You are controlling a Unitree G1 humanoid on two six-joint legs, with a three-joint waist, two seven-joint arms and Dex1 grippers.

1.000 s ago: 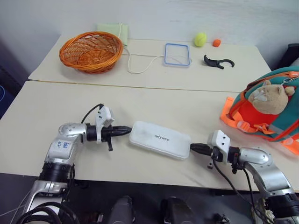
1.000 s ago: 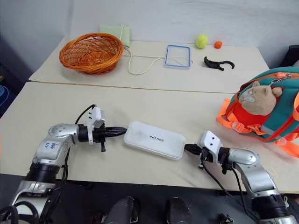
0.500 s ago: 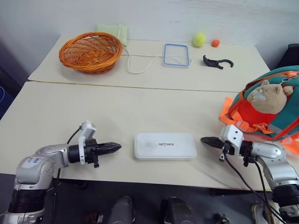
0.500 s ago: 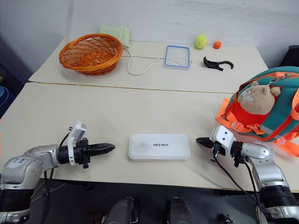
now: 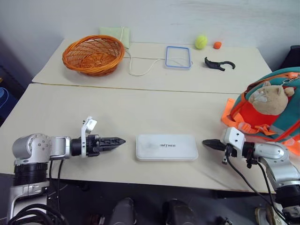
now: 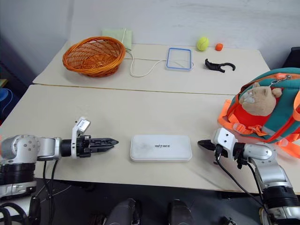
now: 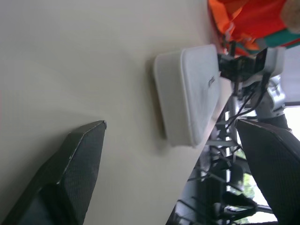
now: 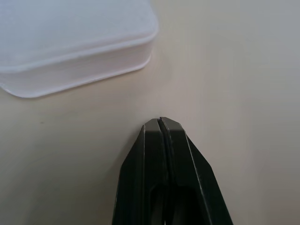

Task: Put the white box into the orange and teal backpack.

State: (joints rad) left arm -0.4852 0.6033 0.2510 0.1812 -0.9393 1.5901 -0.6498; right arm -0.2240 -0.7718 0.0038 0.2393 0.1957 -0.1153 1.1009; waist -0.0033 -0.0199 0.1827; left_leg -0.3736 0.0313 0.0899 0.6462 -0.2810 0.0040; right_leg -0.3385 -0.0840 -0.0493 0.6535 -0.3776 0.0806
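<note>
Jaws: left gripper (image 7: pixel 173 154) spread wide, holding nothing; right gripper (image 8: pixel 161 123) clenched, empty. Both point inward at the ends of the white box (image 5: pixel 167 147), which lies flat btwn them near the table's (image 5: pixel 140 108) front edge, untouched, prob. lined up for a two-sided pickup. Orange and teal backpack (image 5: pixel 274 110) sits at far right, bare tabletop btwn. Front edge close, little margin there.

Both eye views look down from the head over the near table (image 5: pixel 140 103), sharing the box (image 5: pixel 167 147) and backpack (image 5: pixel 276 117). The left wrist view looks rightward along the table at the box; the right wrist view sits close above its corner.
</note>
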